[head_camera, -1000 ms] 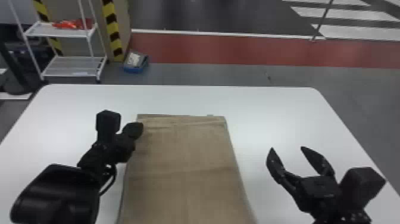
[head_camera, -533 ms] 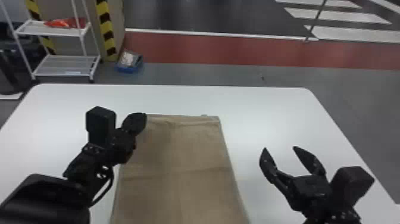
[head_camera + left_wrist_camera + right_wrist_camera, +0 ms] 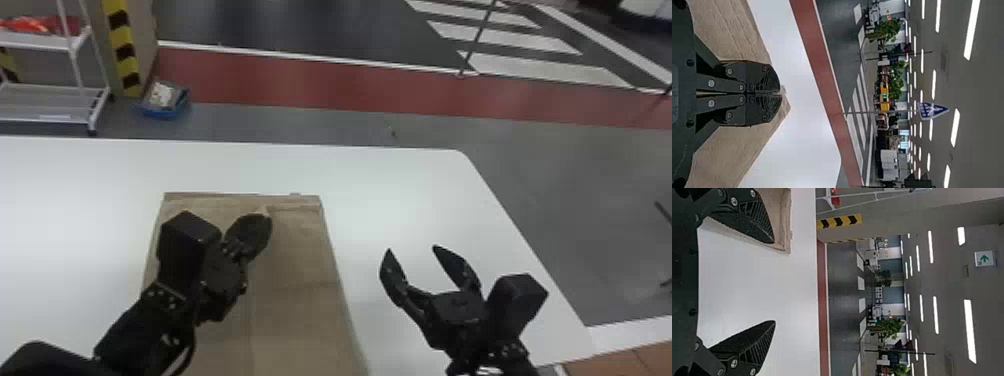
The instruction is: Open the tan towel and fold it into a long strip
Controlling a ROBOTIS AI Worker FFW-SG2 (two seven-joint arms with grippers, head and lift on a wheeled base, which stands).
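On the table, the tan towel lies as a long rectangle, creased near its far edge. My left gripper is over the towel's far part, right of its middle, with a small peak of cloth at its tips. In the left wrist view my left gripper is shut on the towel, and a bit of cloth pokes out past the tips. My right gripper is open above the table to the right of the towel. The right wrist view has my right gripper with its fingers wide apart, one near the towel's corner.
The white table extends past both sides of the towel, with its rounded far-right corner beyond my right gripper. Behind it on the floor are a white rack and a blue bin.
My left gripper has moved rightward from the towel's left edge to above its far middle. The head view has turned to the right; my right gripper remains open beside the towel.
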